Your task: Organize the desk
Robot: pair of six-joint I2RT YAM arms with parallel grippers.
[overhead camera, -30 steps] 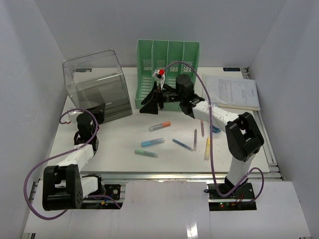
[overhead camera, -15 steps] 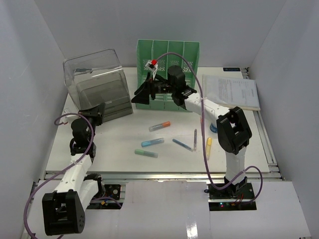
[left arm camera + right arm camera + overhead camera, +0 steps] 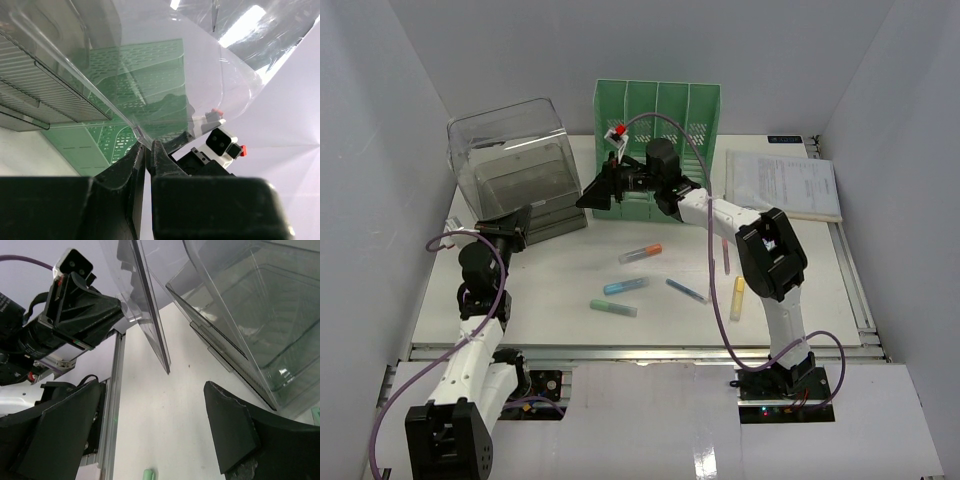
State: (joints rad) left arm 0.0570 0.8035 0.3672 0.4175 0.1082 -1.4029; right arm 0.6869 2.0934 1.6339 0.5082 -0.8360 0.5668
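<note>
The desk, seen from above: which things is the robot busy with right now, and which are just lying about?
In the job now: the desk; the clear drawer box, its edge pinched by the left gripper; the open right gripper close beside it.

Lying about, probably for later: loose markers; paper stack; green file rack.

the overhead view is bright and even under diffuse white light, with only soft, short shadows on the table (image 3: 560, 290) and pale streaks of glare on the clear box (image 3: 515, 165). in the left wrist view a strong white highlight burns out the plastic at the upper right, while the left end effector (image 3: 148, 147) is a near-black, soft-focus mass along the bottom. the right wrist view renders the plastic crisply, with the right end effector (image 3: 152, 385) dark and slightly blurred.
</note>
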